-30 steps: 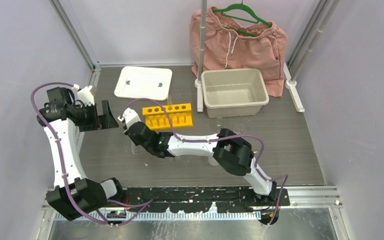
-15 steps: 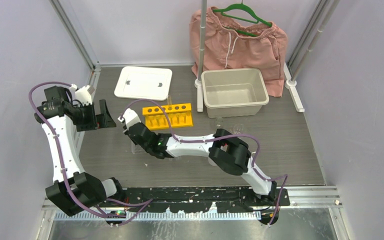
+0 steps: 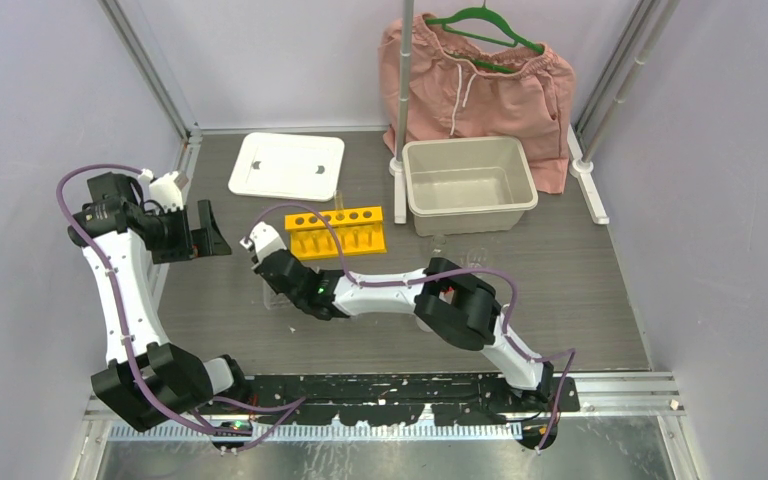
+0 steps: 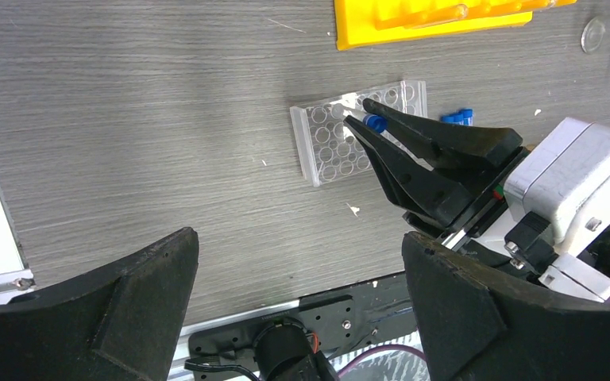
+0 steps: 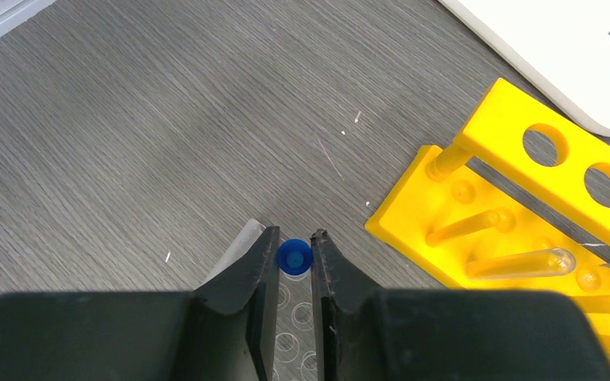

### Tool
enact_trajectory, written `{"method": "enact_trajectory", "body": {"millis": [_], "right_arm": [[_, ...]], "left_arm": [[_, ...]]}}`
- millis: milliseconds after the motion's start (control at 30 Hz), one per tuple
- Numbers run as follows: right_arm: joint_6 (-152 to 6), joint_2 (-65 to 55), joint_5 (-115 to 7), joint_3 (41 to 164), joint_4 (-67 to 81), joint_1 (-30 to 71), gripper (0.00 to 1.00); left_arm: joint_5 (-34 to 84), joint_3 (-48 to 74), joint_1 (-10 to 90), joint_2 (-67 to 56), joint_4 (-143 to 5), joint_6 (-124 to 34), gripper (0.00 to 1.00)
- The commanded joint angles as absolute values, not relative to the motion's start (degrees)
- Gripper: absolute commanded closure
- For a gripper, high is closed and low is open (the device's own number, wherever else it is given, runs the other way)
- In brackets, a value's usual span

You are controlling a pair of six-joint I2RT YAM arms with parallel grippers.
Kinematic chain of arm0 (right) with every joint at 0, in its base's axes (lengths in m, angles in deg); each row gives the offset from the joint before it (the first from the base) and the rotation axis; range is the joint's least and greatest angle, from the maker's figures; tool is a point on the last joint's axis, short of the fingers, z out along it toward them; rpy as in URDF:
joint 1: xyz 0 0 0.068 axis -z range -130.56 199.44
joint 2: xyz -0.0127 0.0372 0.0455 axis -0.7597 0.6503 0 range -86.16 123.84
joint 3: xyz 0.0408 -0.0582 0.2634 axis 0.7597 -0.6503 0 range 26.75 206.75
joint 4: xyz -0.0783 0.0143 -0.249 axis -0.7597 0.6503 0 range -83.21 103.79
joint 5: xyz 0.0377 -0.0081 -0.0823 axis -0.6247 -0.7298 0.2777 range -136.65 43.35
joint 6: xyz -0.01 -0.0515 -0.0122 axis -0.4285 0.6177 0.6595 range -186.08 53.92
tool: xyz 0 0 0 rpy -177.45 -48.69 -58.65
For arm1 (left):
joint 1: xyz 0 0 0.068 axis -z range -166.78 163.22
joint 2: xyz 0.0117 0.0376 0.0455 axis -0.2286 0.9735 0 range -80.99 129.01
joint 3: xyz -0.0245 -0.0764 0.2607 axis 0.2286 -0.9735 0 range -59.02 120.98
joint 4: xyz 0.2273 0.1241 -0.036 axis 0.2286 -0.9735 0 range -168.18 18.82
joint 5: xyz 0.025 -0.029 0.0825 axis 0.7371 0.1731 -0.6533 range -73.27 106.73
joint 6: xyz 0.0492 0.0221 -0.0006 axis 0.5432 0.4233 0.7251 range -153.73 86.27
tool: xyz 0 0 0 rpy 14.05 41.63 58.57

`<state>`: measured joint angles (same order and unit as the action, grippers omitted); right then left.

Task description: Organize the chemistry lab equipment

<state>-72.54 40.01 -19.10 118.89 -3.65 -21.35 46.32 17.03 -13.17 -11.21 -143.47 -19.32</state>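
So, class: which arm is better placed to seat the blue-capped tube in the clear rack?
Right. The right gripper is shut on the blue-capped tube, over the clear rack. The left gripper is open, holds nothing and hangs off to the left.

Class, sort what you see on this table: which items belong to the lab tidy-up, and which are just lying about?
Belongs to the job: yellow rack, clear rack, gripped blue-capped tube, loose blue-capped tubes.
Just lying about: pink shorts, beige tub, white lid.

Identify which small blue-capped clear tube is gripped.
The blue-capped tube pinched in the right gripper, over the clear plastic well rack; the other blue-capped tubes lie loose on the grey table beside it.
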Motion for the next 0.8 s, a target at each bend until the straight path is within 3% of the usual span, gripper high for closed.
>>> {"method": "enact_trajectory", "body": {"millis": [0,467,767], "right_arm": [[-74.0,40.0,-19.5,119.8,-5.0,-20.9,0.99],[-72.7,34.2,-16.8,121.3,-3.1,-20.7,0.99],[-74.7,37.6,-18.7,123.9,1.9,-20.7,0.99]], "left_arm": [[46.9,18.3,-13.9,-11.6,-143.8,-18.0,0.00],[47.5,18.9,-14.5,-11.1,-144.0,-18.3,0.00],[47.2,19.0,-15.1,-11.3,-145.0,-16.7,0.00]]}}
